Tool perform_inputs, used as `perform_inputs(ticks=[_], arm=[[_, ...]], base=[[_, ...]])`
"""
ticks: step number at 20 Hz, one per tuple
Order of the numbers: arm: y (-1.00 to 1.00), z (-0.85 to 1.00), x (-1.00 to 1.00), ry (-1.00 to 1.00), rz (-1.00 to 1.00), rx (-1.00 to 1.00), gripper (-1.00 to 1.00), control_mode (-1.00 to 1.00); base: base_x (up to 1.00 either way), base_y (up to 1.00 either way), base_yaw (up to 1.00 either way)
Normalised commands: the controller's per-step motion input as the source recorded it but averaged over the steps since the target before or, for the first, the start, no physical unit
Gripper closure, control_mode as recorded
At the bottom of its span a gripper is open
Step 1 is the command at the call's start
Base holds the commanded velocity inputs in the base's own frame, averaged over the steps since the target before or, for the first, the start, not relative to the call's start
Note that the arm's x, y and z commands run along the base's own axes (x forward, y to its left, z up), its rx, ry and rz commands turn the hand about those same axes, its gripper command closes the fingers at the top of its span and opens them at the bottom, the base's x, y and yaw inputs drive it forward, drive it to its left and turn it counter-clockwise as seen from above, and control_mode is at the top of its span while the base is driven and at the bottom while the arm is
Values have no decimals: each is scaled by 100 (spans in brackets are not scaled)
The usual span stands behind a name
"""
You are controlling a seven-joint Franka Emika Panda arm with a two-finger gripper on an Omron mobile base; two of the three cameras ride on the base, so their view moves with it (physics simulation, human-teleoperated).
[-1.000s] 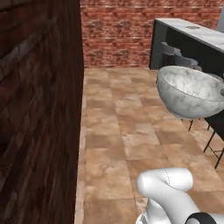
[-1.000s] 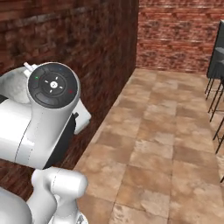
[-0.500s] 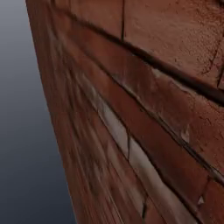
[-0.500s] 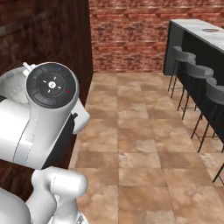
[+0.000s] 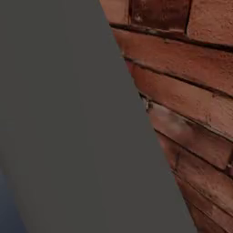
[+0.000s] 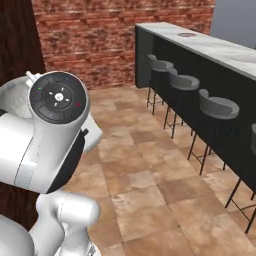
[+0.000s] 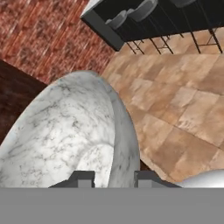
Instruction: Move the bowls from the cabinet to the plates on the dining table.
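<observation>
Our gripper (image 7: 113,177) holds the marbled bowl (image 7: 65,135) by its rim, one fingertip (image 7: 83,178) inside, above tiled floor (image 6: 165,195), table (image 6: 210,47) and stools (image 6: 217,107) ahead.

The left base view sits hard against the brick wall (image 5: 191,91), its near corner blurred and a flat grey field beside it. The right base view looks over the arm's shoulder along the tiled floor (image 6: 150,170) toward the dining table (image 6: 210,47) and stools (image 6: 217,107). The hand view looks along the marbled bowl (image 7: 65,131) at that same dining table (image 7: 118,19), floor and wall.
</observation>
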Motion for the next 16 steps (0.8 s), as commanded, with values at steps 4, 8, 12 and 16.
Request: perform_inputs(ticks=[4, 8, 12, 16], arm=[[0, 0, 0, 0, 0, 0, 100, 100], [0, 0, 0, 0, 0, 0, 100, 100], [0, 0, 0, 0, 0, 0, 100, 100], [0, 0, 0, 0, 0, 0, 100, 100]], base=[[100, 81, -46], [100, 100, -33], [100, 100, -27], [100, 100, -23]])
